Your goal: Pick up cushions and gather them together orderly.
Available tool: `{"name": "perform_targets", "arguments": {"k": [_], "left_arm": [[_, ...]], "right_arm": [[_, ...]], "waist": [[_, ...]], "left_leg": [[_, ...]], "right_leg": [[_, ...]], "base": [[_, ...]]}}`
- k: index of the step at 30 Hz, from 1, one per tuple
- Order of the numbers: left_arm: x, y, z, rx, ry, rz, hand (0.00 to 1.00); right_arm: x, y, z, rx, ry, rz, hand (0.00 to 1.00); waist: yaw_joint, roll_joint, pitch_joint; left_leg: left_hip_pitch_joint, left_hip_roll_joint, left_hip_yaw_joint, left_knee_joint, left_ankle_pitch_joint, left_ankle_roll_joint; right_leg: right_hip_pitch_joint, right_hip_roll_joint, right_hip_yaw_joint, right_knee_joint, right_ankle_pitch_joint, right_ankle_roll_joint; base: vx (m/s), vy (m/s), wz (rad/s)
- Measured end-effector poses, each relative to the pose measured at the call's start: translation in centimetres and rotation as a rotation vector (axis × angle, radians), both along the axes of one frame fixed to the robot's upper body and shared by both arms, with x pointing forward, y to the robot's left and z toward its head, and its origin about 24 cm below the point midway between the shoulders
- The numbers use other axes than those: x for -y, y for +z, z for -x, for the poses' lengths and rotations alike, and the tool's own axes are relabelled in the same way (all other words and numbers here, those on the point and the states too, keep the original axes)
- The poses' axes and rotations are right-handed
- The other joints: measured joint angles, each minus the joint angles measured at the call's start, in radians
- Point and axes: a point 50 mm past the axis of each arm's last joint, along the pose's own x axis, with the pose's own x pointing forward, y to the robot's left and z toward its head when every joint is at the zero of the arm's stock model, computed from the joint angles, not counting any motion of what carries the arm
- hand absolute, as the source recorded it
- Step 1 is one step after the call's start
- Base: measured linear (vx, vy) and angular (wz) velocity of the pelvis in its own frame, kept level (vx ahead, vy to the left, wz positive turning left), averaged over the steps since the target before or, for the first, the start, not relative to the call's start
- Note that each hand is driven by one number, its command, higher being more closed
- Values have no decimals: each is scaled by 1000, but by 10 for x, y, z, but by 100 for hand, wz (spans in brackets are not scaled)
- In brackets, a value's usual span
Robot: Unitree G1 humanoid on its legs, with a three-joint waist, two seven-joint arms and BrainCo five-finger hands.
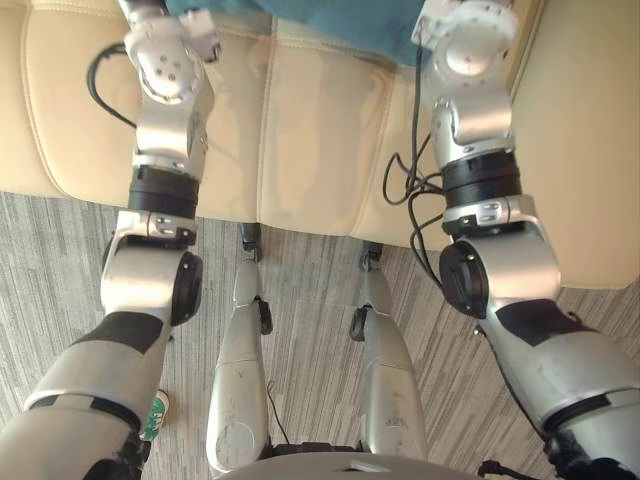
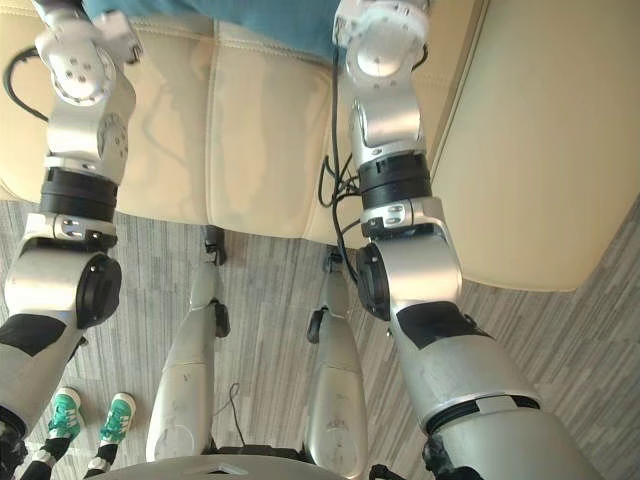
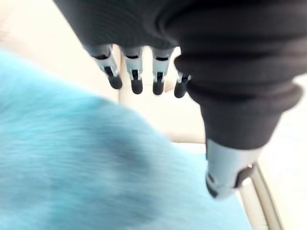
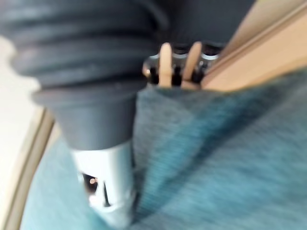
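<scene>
**Both hands at the teal cushion**

The left hand, fingers straight and close together, reaches over the cushion's left end. The right hand is at its right end, grip impossible to tell. The cushion lies left-to-right, far back on the cream sofa.

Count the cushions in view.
1. A teal cushion lies on the cream sofa seat, at the top edge of both eye views. The wrist views show teal fabric too, likely the same one; others may be hidden out of frame.

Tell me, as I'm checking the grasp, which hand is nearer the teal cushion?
Right. The right hand lies against the cushion; the left hand hovers open, clear of it.
</scene>
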Motion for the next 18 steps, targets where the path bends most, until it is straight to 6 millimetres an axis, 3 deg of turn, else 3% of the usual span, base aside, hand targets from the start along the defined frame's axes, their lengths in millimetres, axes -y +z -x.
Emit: {"name": "perform_targets", "arguments": {"k": [2, 4, 5, 9, 11, 12, 14, 18], "left_arm": [[-3, -20, -4, -55, -13, -28, 0], [-11, -53, -7, -129, -17, -47, 0], [-13, -58, -7, -141, -17, -49, 0], [-28, -106, -2, -243, -29, -22, 0], [-34, -125, 1, -288, -26, -11, 0], [-41, -139, 7, -311, -20, 2, 0], [-47, -147, 13, -317, -10, 12, 0], [-75, -188, 47, -363, 43, 75, 0]], "right_arm": [[4, -13, 2, -3, 21, 0, 0], [12, -32, 2, -32, 31, 8, 0], [14, -37, 2, -41, 31, 5, 0], [40, -86, 7, -120, 1, -25, 0], [48, -99, 13, -130, -8, -45, 0], [58, -109, 22, -125, -23, -48, 0], [65, -115, 28, -121, -37, -39, 0], [88, -159, 59, -186, -81, -15, 0]], "waist": [[0, 0, 0], [-5, 0, 0], [-7, 0, 0], [-11, 0, 0], [-15, 0, 0], [-15, -1, -1], [-14, -1, -1], [1, -2, -2]], "left_leg": [[-1, 6, 16, 0, 0, 0], [3, 16, 36, 0, 0, 0], [5, 18, 39, 0, 0, -1], [41, 38, 59, -1, 0, -3], [54, 40, 67, -1, -3, -7], [60, 43, 69, -1, -9, -14], [63, 45, 71, 0, -8, -13], [165, 52, 85, 0, -7, -5]], "right_leg": [[-9, 4, 7, 6, 0, 0], [-29, 12, 25, 33, -4, 0], [-29, 15, 26, 34, -4, 0], [-48, 30, 51, 118, -41, -6], [-49, 31, 53, 140, -51, -4], [-48, 33, 55, 150, -53, -3], [-48, 35, 57, 156, -54, -3], [24, 43, 73, 201, -88, -5]], "base": [[-18, 32, -17], [-38, 23, -23], [-43, 10, -17], [-50, 3, -15], [-58, 3, -9], [-58, 1, -5], [-49, -6, -2], [-42, -19, -5]]}}
